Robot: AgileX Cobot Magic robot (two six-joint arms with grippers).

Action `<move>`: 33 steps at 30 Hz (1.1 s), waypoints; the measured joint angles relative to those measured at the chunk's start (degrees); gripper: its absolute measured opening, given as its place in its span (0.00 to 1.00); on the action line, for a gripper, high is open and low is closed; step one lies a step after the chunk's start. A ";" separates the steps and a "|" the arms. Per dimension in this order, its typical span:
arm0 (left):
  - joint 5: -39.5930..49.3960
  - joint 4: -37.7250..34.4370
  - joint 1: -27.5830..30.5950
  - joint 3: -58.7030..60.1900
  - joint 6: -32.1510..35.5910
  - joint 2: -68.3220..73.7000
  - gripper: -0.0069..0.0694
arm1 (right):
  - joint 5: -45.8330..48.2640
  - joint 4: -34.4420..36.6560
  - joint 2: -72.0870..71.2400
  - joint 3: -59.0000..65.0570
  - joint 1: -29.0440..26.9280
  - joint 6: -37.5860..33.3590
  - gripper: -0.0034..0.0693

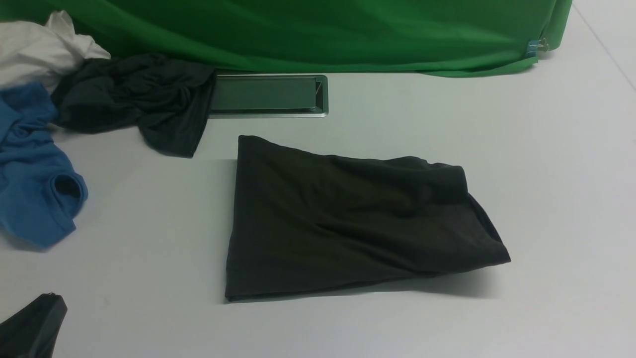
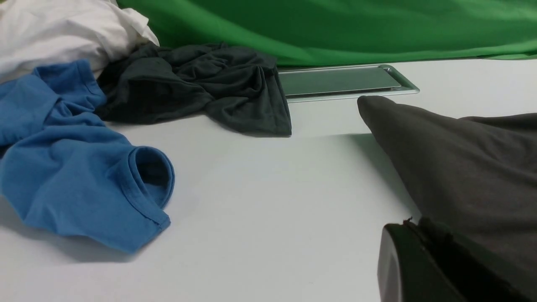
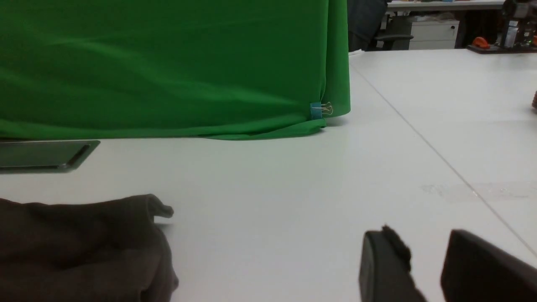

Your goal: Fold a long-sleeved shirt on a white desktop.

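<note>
White and matte, the surface [image 1: 546, 199] fills the front view up to a green cloth [image 1: 318, 35] hung along its far edge. Just in front of that cloth lies a silver-framed hatch [image 1: 268, 95]. The shirt [image 1: 348, 219] sits nearer than the hatch and slightly to its right, folded into a dark block with its long axis running left to right; its left edge is straight and its right end is rumpled and rounded. Bare surface lies open on the shirt's right and near sides. Left of the hatch a slate-grey garment [image 1: 139, 99] overlaps the hatch's left end, with a blue garment [image 1: 35, 174] and a white one [image 1: 39, 49] further left. The left tool [image 1: 32, 325] shows only as a dark tip, far nearer and well left of the hatch, apart from the shirt.

From the left wrist, the left tool [image 2: 423, 264] has its jaws together, empty, with the shirt [image 2: 461, 167] showing just behind it; I cannot tell if they touch. Open surface separates shirt and blue garment [image 2: 84, 180], both nearer than the hatch [image 2: 344, 82].

From the right wrist, the right tool [image 3: 428, 268] stands narrowly parted and empty, with bare surface between it and the shirt [image 3: 84, 243]; the hatch [image 3: 42, 155] lies beyond the shirt.
</note>
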 joint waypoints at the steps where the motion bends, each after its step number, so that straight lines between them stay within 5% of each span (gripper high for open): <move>1: 0.00 0.00 0.07 0.00 0.00 0.00 0.14 | 0.00 0.00 0.00 0.00 0.00 0.00 0.37; 33: 0.00 0.00 0.82 0.00 0.00 0.00 0.14 | 0.00 0.00 0.00 0.00 0.00 0.05 0.38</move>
